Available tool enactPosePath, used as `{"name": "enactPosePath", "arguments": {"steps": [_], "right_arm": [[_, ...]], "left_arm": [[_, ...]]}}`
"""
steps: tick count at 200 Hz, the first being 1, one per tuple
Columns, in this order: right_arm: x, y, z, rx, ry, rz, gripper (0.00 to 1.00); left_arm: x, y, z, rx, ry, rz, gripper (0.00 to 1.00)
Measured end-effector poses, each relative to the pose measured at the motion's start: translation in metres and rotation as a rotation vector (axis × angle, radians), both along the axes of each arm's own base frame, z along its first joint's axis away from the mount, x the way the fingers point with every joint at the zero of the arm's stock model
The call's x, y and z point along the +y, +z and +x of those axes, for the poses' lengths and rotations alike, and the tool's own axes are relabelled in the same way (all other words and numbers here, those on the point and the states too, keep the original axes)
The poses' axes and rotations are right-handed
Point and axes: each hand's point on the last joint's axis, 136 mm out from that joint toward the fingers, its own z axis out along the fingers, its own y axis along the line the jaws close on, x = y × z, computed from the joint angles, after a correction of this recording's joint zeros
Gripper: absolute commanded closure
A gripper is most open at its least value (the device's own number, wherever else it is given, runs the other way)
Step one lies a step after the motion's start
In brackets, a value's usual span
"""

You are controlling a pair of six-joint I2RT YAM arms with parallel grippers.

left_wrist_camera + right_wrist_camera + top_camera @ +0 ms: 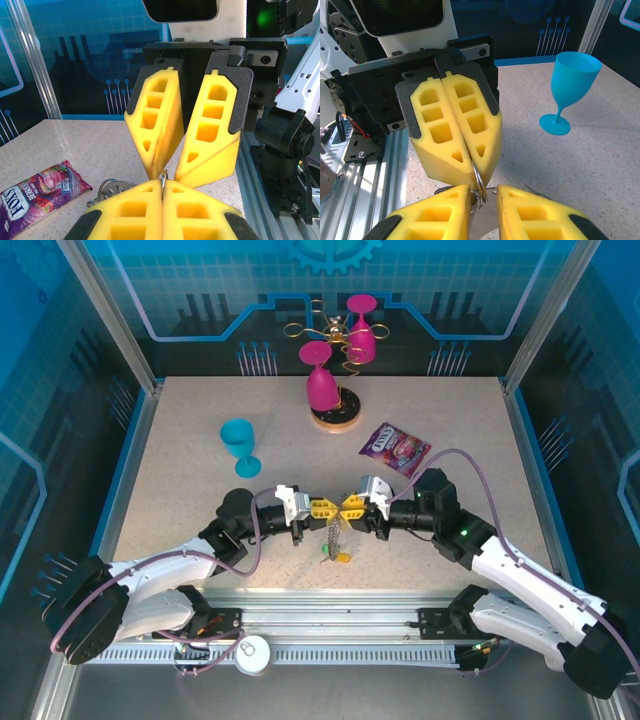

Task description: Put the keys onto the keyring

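Lab test cell: aluminium-framed enclosure (108, 315), printed backdrop (200, 280).

The left gripper (328, 508) and right gripper (347, 506) meet tip to tip at table centre. The keyring (334, 531) hangs at six o'clock below them (chain-like), keys (338, 555) at its foot. The teal cup (239, 444) stands at ten o'clock.

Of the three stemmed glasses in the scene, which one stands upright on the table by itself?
The teal glass, at the table's left side. It stands on its own foot, while the two pink glasses hang upside down on the gold wire stand.
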Motion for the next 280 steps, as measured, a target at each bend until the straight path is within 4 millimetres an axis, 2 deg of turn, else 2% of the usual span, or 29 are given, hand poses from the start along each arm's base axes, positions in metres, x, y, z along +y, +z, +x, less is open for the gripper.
{"name": "enactPosePath", "arguments": {"steps": [50,84,121,132,154,223,280], "right_arm": [[0.004,-0.003,-0.001,0.01,0.026,0.003,0.8],[0.004,-0.005,0.001,0.013,0.032,0.001,1.0],[0.003,-0.005,0.001,0.016,0.035,0.001,1.0],[0.003,-0.006,0.0,0.014,0.038,-0.005,1.0],[0.001,-0.011,-0.003,0.027,0.056,-0.046,1.0],[0.004,-0.008,-0.006,-0.003,0.117,-0.246,1.0],[0.01,-0.023,-0.011,-0.037,0.175,-0.447,1.0]], "left_arm": [[-0.001,0.0,0.0,0.0,-0.008,-0.002,1.0],[0.0,-0.002,0.002,0.017,-0.003,-0.005,1.0],[0.0,-0.002,0.002,0.021,-0.003,-0.008,1.0],[0.0,-0.004,0.002,0.024,-0.003,-0.004,0.89],[0.0,-0.011,0.001,0.026,-0.003,0.032,0.84],[0.001,-0.016,0.0,-0.023,-0.018,0.214,0.87],[0.003,-0.032,-0.005,0.005,-0.046,0.321,0.96]]}}
